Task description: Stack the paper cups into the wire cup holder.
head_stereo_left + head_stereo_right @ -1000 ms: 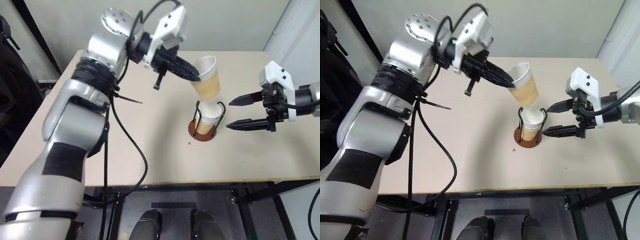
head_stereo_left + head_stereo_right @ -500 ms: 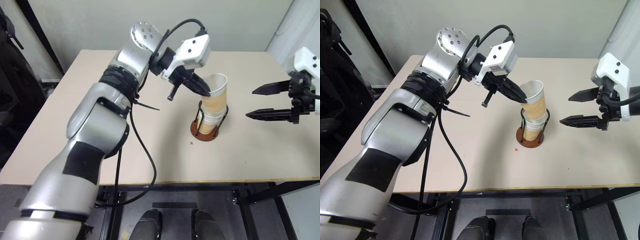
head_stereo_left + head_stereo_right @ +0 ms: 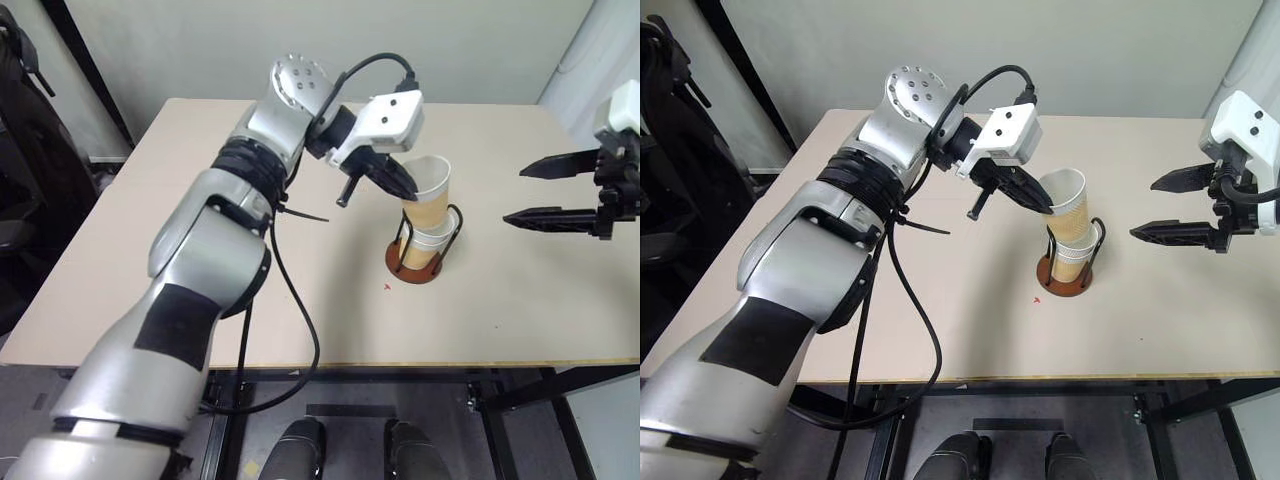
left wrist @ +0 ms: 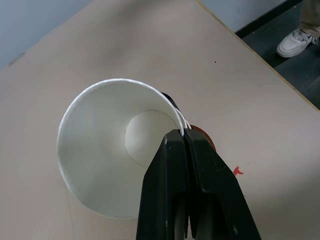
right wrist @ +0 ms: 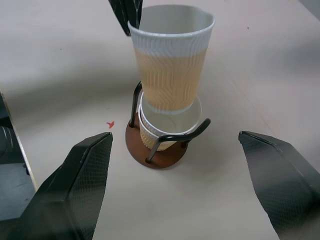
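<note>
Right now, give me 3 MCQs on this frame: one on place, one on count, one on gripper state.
1. Where is the top cup?
A. lying on the table
B. partly nested in the cups in the wire cup holder
C. in the right gripper

2. How many upright wire loops does the holder show?
A. two
B. four
C. none

3. What is the left gripper doing?
A. open above the table
B. shut on nothing
C. shut on the top cup's rim

Answers:
1 B: its lower end sits inside the cup below, in the holder.
2 A: two black loops rise from the brown base.
3 C: the left wrist view shows its fingers pinching the rim; the right gripper stands open, apart.
</note>
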